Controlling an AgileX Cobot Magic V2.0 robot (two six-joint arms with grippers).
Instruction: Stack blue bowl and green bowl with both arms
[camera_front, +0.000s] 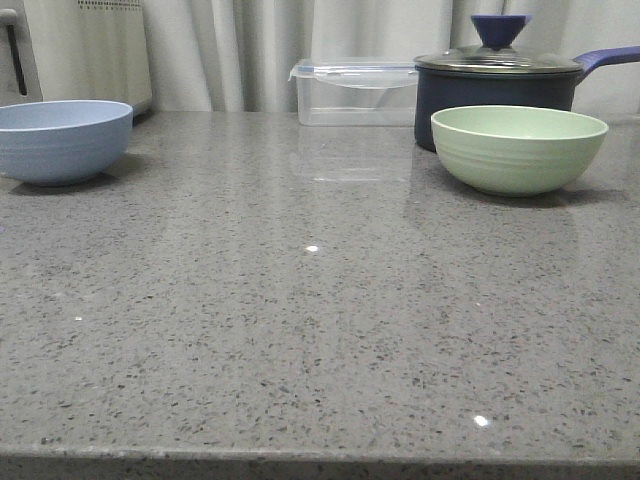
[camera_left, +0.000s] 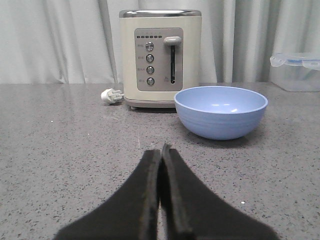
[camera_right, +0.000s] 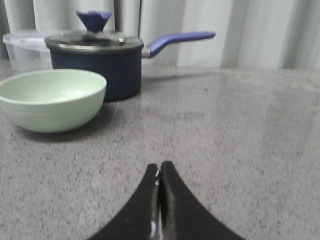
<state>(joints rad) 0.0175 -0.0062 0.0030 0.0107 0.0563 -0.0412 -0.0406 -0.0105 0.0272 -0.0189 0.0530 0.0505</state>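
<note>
The blue bowl (camera_front: 62, 140) stands upright and empty at the far left of the grey speckled counter; it also shows in the left wrist view (camera_left: 221, 111). The green bowl (camera_front: 518, 148) stands upright and empty at the right, just in front of a dark navy saucepan; it also shows in the right wrist view (camera_right: 52, 99). My left gripper (camera_left: 161, 150) is shut and empty, low over the counter, short of the blue bowl. My right gripper (camera_right: 159, 166) is shut and empty, short of the green bowl. Neither arm shows in the front view.
A lidded navy saucepan (camera_front: 500, 85) with a blue handle stands behind the green bowl. A clear lidded plastic box (camera_front: 352, 92) sits at the back. A cream toaster (camera_left: 161, 57) with its white plug (camera_left: 111, 95) stands behind the blue bowl. Curtains hang behind.
</note>
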